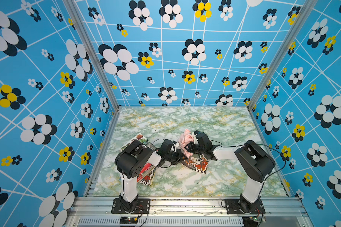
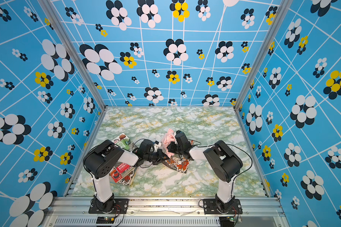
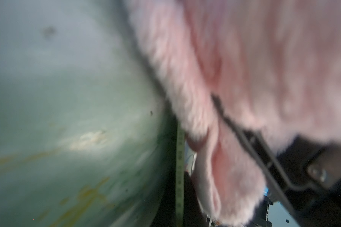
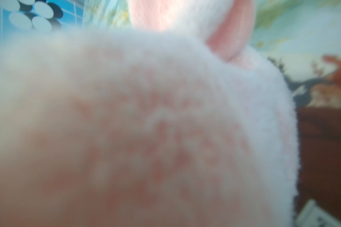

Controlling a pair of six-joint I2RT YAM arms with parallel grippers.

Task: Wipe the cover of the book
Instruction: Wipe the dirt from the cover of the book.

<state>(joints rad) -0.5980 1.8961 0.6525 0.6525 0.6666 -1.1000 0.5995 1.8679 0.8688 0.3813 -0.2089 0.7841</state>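
The book (image 1: 198,166) (image 2: 179,164), with a red and orange dragon cover, lies mid-table in both top views. My left gripper (image 1: 182,157) (image 2: 164,156) sits at its left corner, shut on what looks like the book's thin edge (image 3: 180,176). The fingers themselves are blurred in the left wrist view. My right gripper (image 1: 189,149) (image 2: 171,149) is shut on a fluffy pink cloth (image 1: 185,140) (image 2: 167,140), which hangs over the book's far edge. The cloth (image 4: 146,127) fills the right wrist view and hides the jaws. A strip of the cover (image 4: 327,94) shows beside it. The cloth (image 3: 244,68) also shows in the left wrist view.
A stack of books (image 1: 146,175) (image 2: 124,174) lies under my left arm near the left wall. A book with plant pictures (image 1: 140,138) (image 2: 123,140) lies behind it. The green marbled table (image 1: 185,118) is enclosed by blue patterned walls on three sides.
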